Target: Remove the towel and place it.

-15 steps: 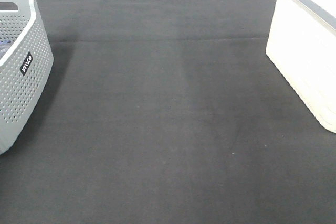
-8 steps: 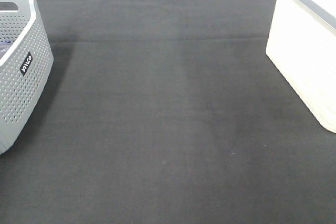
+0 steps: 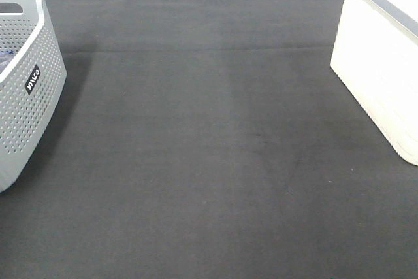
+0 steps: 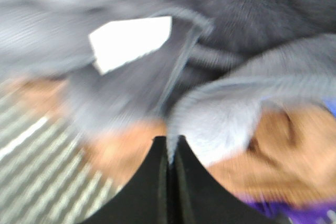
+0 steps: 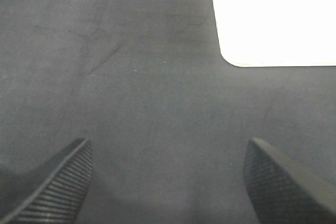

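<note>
Towel (image 4: 226, 116) between left gripper (image 4: 169, 142) tips

Setting, from my console: a staged robot test bench with a laundry-sorting layout. Evidence I list: black felt table cover (image 3: 209, 161); grey perforated basket (image 3: 29, 89); white bin (image 3: 382, 76), grey-rimmed; the towel (image 4: 220, 124) among coloured cloths (image 4: 273, 150).
</note>
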### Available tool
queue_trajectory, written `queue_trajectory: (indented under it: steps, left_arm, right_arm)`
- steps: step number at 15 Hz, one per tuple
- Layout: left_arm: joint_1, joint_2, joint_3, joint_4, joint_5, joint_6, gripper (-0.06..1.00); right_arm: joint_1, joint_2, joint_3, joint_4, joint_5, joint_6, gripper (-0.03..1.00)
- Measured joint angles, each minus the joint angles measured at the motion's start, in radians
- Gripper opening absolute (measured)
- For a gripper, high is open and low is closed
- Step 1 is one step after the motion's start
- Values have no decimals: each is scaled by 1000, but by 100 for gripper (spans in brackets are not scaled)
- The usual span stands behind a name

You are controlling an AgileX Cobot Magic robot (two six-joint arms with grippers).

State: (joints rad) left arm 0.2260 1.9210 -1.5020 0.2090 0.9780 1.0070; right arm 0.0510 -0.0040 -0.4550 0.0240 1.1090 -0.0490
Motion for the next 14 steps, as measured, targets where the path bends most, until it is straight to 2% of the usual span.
queue_trajectory:
  steps: [4,8,12,14]
  left_arm:
    - [0,-134,-3,-18,86,-39,0]
    - [0,-285,-3,-56,110,-40,0]
    - [0,-417,-3,-224,122,-40,0]
    - [-1,-445,-9,-252,122,-40,0]
  right_arm:
    - [0,0,0,0,0,0,76]
    - [0,0,0,0,0,0,76]
    - [0,0,0,0,0,0,76]
    - [0,0,0,0,0,0,76]
